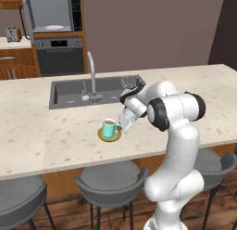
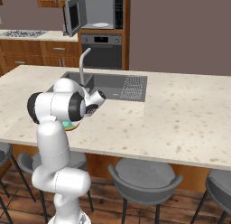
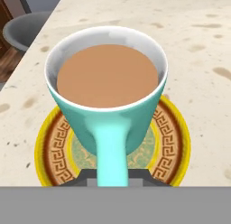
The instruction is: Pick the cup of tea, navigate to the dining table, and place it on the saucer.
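Teal cup of tea [image 3: 106, 96] sits centred on the patterned saucer [image 3: 173, 142] near the dining table's [image 1: 28, 127] front edge. The gripper [image 3: 113, 175] has its fingers pinched on the handle, I'd guess to keep the cup level until release.

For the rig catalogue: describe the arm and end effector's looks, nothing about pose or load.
The arm is glossy white, built of rounded tubular links with dark, nearly black bands at the joints. No cables show. The end effector has a white body; its two small finger tips are dark.
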Tool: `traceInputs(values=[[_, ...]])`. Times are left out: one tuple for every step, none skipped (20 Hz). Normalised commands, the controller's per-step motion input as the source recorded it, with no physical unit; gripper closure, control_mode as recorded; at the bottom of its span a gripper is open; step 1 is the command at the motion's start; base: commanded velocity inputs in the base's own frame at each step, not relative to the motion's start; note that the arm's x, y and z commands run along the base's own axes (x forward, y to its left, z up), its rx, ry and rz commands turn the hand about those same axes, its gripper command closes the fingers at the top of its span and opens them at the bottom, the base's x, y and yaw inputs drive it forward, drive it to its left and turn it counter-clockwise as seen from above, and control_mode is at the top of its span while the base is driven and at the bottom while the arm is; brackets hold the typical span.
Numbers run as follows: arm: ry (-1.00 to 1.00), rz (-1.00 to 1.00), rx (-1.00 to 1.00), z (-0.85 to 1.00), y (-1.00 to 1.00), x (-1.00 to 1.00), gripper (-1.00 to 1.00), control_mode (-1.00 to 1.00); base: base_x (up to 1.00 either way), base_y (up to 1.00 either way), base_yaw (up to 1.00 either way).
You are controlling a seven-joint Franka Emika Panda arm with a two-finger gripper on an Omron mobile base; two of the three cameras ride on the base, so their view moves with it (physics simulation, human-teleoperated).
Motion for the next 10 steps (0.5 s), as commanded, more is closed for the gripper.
traceInputs(values=[[0.00, 0.00, 0.00, 0.00, 0.00, 0.00, 1.00, -1.00, 0.00, 0.00, 0.00], [0.00, 0.00, 0.00, 0.00, 0.00, 0.00, 1.00, -1.00, 0.00, 0.00, 0.00], [0.00, 0.00, 0.00, 0.00, 0.00, 0.00, 1.00, -1.00, 0.00, 0.00, 0.00], [0.00, 0.00, 0.00, 0.00, 0.00, 0.00, 1.00, -1.00, 0.00, 0.00, 0.00], [0.00, 0.00, 0.00, 0.00, 0.00, 0.00, 1.00, -1.00, 0.00, 0.00, 0.00], [0.00, 0.00, 0.00, 0.00, 0.00, 0.00, 1.00, -1.00, 0.00, 0.00, 0.00], [0.00, 0.00, 0.00, 0.00, 0.00, 0.00, 1.00, -1.00, 0.00, 0.00, 0.00], [0.00, 0.00, 0.00, 0.00, 0.00, 0.00, -1.00, -1.00, 0.00, 0.00, 0.00], [0.00, 0.00, 0.00, 0.00, 0.00, 0.00, -1.00, -1.00, 0.00, 0.00, 0.00], [0.00, 0.00, 0.00, 0.00, 0.00, 0.00, -1.00, -1.00, 0.00, 0.00, 0.00]])
